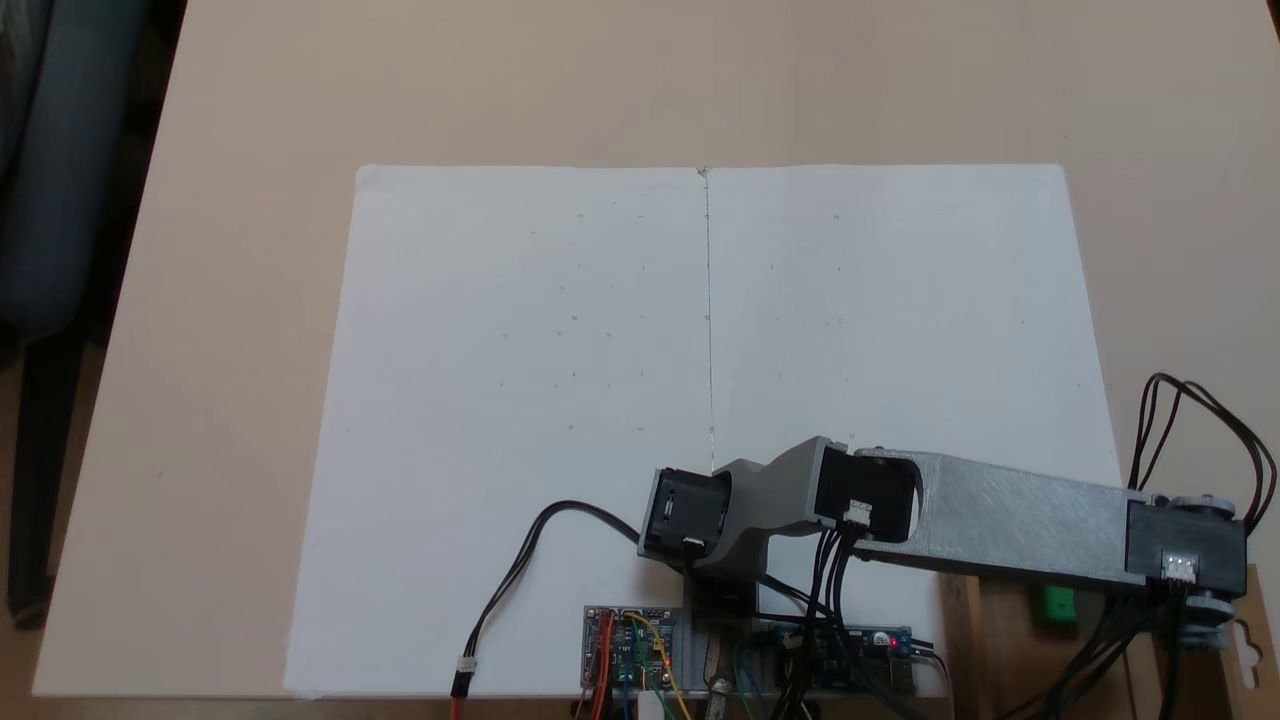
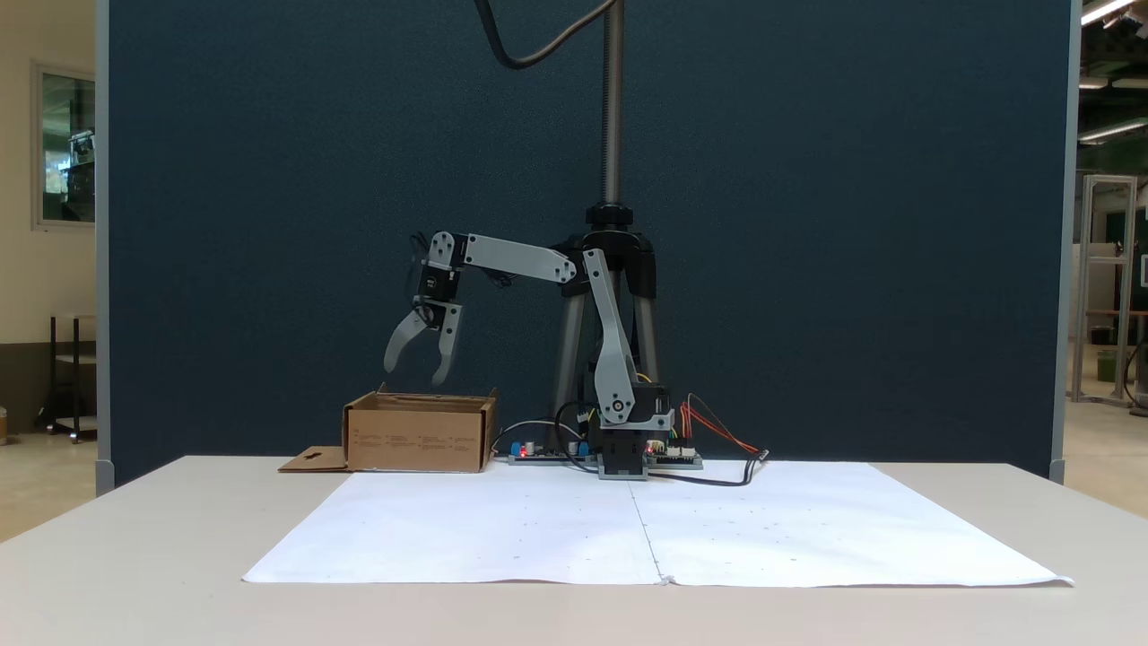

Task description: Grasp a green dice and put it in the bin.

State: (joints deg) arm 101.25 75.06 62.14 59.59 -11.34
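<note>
The green dice (image 1: pixel 1055 607) lies on the floor of the bin (image 1: pixel 985 640) at the bottom right of a fixed view, just below the edge of the grey forearm (image 1: pixel 1020 520). The bin (image 2: pixel 417 440) is a shallow brown cardboard box, and its walls hide the dice from the side. Its flap (image 2: pixel 314 460) with the hang-hole lies flat on the table. My gripper (image 2: pixel 415 372) hangs a little above the box's rim, pointing down. It is open, and nothing is between its fingers.
Two white paper sheets (image 1: pixel 600 400) cover the middle of the beige table (image 1: pixel 220 300). Circuit boards (image 1: pixel 630 645) and loose cables (image 1: pixel 520 570) sit beside the arm's base (image 2: pixel 623 449). A tripod (image 2: pixel 614 269) and a dark blue partition (image 2: pixel 807 224) stand behind the arm.
</note>
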